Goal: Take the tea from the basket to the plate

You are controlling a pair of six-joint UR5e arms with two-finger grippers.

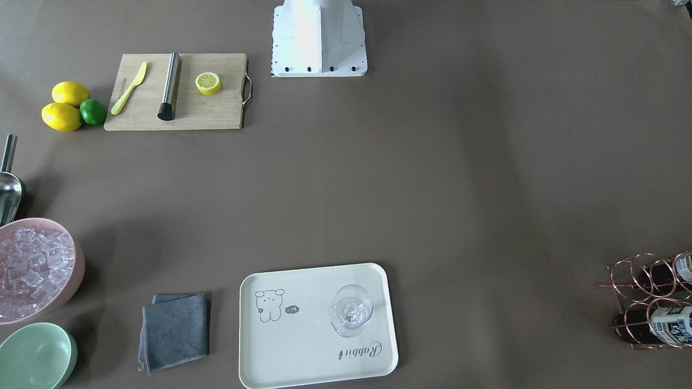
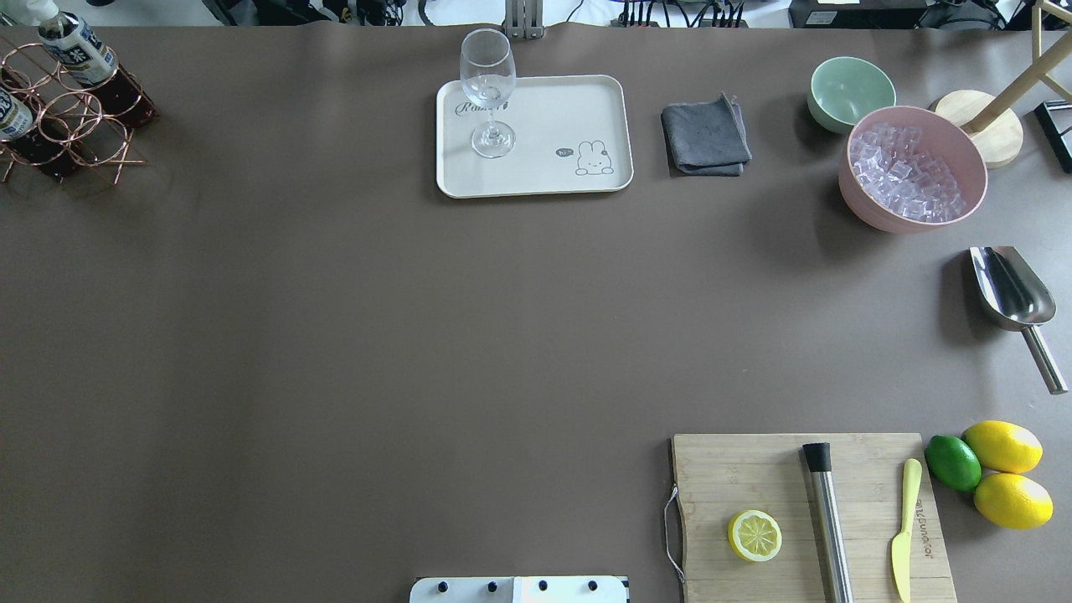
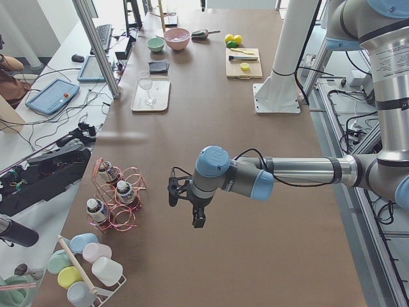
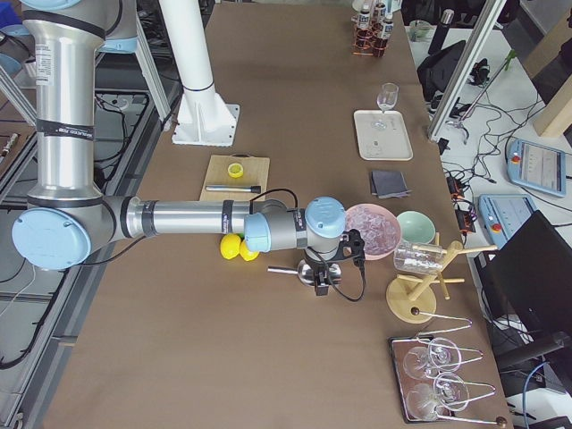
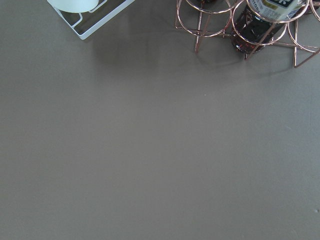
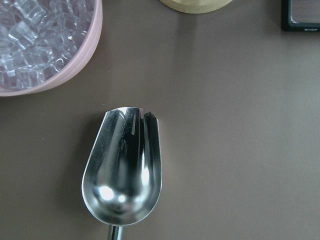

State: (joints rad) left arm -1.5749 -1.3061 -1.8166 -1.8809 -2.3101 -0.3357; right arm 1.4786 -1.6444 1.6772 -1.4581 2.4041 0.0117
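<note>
Brown table: tea [image 3: 125, 190] in basket [image 3: 131, 211], near L fingers [image 3: 198, 219], untouched; finger spread wide.

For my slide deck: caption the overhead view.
Tea bottles sit in the wire basket, far left; a glass stands on the cream tray.

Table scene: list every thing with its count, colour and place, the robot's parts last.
tea: three, red-brown, in the basket
basket: one, rose-gold wire, table's left end
plate: one, cream, far edge, middle
glass: one, clear, upright on the plate
cloth: one, grey, beside the plate
bowl: one, mint green, near the cloth
ice bowl: one, pink, beside that bowl
scoop: one, steel, near the ice bowl
cutting board: one, wooden, near right corner
half lemon, knife, rod: one each; yellow, yellow, steel; on the board
lemons: two, yellow, beside the board
lime: one, green, with the lemons
left gripper: one, black, near the basket
right gripper: one, black, above the scoop
</note>
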